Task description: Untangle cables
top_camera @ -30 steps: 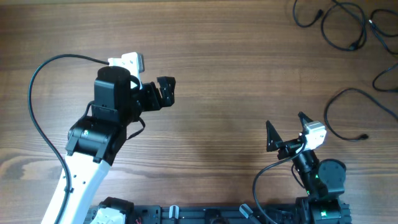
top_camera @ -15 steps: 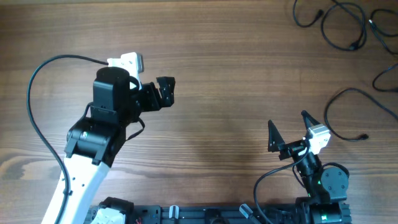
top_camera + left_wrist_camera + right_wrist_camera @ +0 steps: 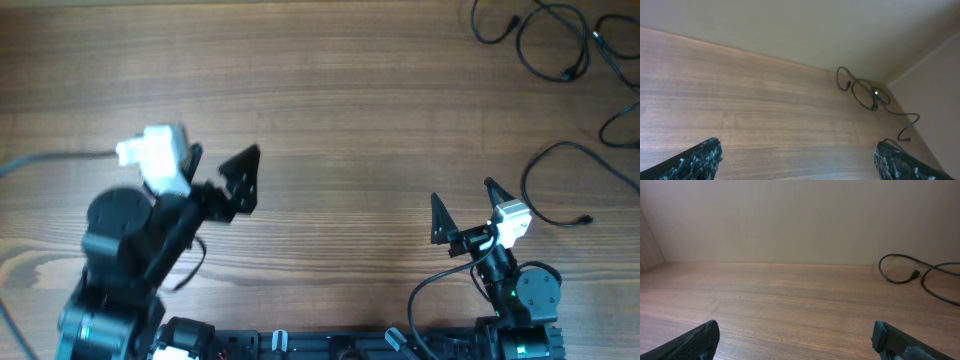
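The cables lie as loose black strands at the table's far right: looped strands (image 3: 545,40) at the top right corner, and one curved cable (image 3: 556,180) ending in a small plug nearer the right arm. None of them touches a gripper. My left gripper (image 3: 218,162) hovers open over bare wood at the left, far from them; its wrist view shows the cables (image 3: 866,93) in the distance beyond the open left gripper (image 3: 797,167). My right gripper (image 3: 463,203) is open at the lower right, just left of the curved cable. From the right gripper (image 3: 795,345) a cable loop (image 3: 897,277) lies far right.
The wooden table (image 3: 350,90) spreads between the two arms. The thick black wire of the left arm (image 3: 40,160) runs off the left edge. The arm bases and a black rail (image 3: 330,345) sit along the front edge.
The left arm has swung back towards the front left, carrying its open gripper left and slightly nearer. The right arm shifted a little to the right earlier and now holds still.
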Motion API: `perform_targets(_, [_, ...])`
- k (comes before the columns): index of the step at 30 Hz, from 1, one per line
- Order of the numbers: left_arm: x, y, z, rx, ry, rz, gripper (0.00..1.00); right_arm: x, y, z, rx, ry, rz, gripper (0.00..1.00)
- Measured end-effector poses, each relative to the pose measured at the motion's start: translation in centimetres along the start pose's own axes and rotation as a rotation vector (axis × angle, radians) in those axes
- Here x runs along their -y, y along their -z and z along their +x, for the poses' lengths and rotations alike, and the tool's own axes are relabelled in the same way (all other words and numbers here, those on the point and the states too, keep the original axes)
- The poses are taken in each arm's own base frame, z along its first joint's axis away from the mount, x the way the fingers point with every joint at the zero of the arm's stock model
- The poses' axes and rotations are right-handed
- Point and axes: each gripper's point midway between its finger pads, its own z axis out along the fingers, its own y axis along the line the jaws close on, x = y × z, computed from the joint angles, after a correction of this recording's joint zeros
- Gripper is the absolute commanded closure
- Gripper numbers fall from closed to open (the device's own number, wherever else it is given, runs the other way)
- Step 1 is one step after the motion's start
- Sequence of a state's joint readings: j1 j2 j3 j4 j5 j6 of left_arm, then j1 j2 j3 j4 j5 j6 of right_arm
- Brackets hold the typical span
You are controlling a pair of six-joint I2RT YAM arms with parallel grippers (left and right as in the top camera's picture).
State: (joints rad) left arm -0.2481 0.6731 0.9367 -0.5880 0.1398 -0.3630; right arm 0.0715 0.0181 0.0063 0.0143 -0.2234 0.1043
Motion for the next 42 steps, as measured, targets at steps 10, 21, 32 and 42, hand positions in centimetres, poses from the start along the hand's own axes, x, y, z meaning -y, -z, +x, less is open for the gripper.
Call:
perform_targets(10, [-6.3, -0.1, 4.4, 0.297, -0.01, -0.036, 0.0, 0.0, 0.0, 0.0, 0.001, 0.0, 0.0, 0.01])
perform_targets(21, [-8.5, 0.4, 6.2, 0.513, -0.2, -0.056, 0.0, 0.0, 0.0, 0.0, 0.002, 0.001, -0.001, 0.0])
perform_targets(32, [-11.2, 0.5, 6.7, 0.487, -0.29, -0.187, 0.0, 0.0, 0.0, 0.0, 0.002, 0.001, 0.0, 0.0])
perform_targets(42, [-12.6, -1.0, 9.4, 0.425, -0.281, -0.192, 0.0, 0.0, 0.0, 0.0, 0.002, 0.0, 0.0, 0.0])
